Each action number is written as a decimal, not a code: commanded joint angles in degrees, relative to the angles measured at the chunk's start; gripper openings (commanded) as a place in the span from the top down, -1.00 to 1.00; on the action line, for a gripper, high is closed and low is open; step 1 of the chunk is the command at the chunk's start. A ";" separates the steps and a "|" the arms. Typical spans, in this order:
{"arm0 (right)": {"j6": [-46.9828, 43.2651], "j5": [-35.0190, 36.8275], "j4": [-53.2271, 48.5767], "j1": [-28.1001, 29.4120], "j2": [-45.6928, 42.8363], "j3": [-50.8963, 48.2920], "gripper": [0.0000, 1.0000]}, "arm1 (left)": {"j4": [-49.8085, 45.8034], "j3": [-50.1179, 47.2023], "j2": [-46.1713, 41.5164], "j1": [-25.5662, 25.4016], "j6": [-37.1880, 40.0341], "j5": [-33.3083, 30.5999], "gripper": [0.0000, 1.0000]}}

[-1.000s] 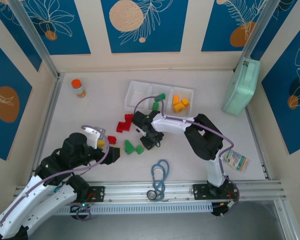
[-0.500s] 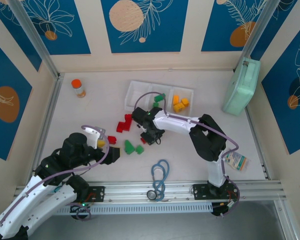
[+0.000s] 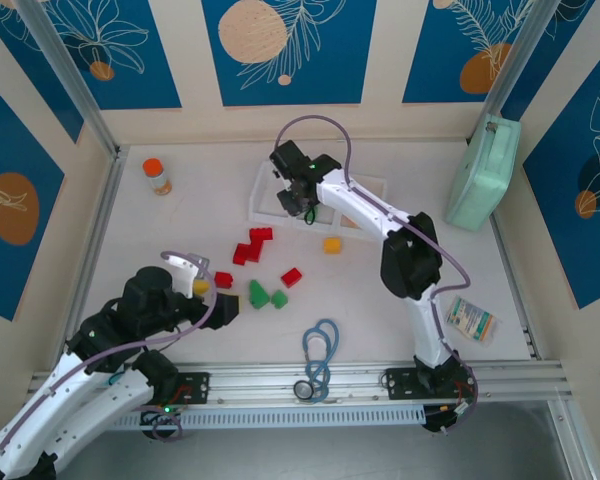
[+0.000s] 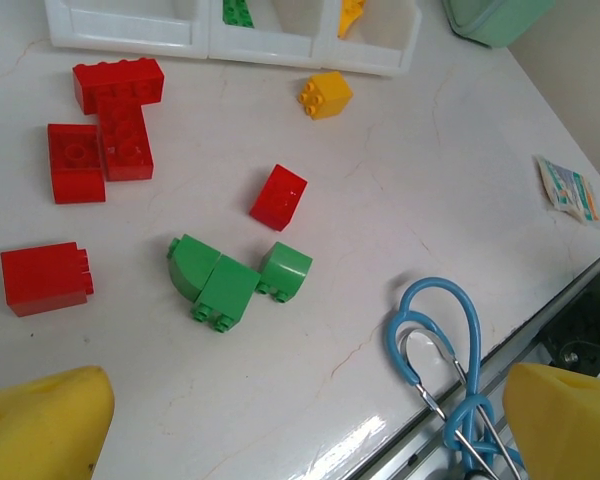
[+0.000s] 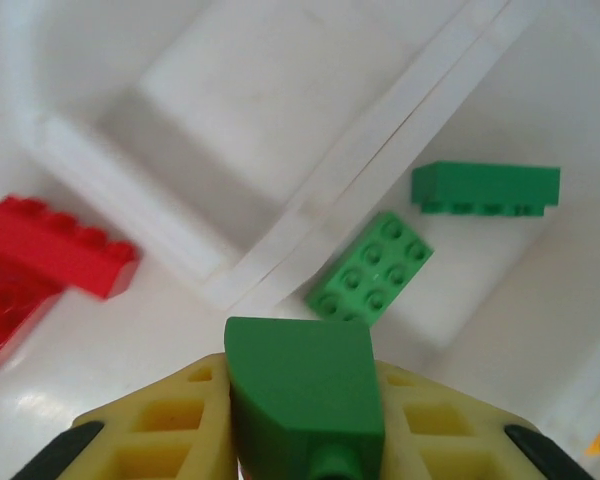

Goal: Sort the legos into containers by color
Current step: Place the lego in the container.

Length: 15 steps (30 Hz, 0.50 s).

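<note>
One mint-green case (image 3: pixel 483 172) is standing well to the right of the white three-compartment tray (image 3: pixel 265 192). The right gripper (image 5: pixel 300 390) is hovering over the tray near the divider between its left and middle compartments. It is clamping one green curved block (image 5: pixel 302 355) between its pads, and a stud on the block is pointing back toward the wrist. The left gripper (image 3: pixel 215 296) is sitting well to the base side of the tray, jaws spread wide and holding nothing.

Two green pieces are lying in the tray's middle compartment:
- one long brick (image 5: pixel 485 187), resting on its side;
- one studs-up brick (image 5: pixel 370 268), with its long axis roughly parallel to the divider.

On the table, on the base side of the tray, the following are lying:
- five red blocks (image 4: pixel 125 142);
- three touching green blocks (image 4: pixel 225 290);
- one yellow block (image 4: pixel 325 95), just beside the tray.
</note>
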 commanded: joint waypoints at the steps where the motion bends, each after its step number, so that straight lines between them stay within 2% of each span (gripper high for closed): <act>1: -3.29 1.53 -2.89 -1.53 4.31 4.47 0.42 | 0.39 -0.06 -0.60 -0.67 0.28 -1.05 -0.99; 8: -5.95 4.10 -2.78 -4.37 9.84 8.24 0.42 | 0.37 -0.05 -0.51 -0.74 0.28 -1.12 -0.99; 15: -8.65 8.80 -3.39 -5.35 12.99 9.82 0.30 | 0.34 -0.15 -0.44 -0.78 0.26 -1.32 -0.99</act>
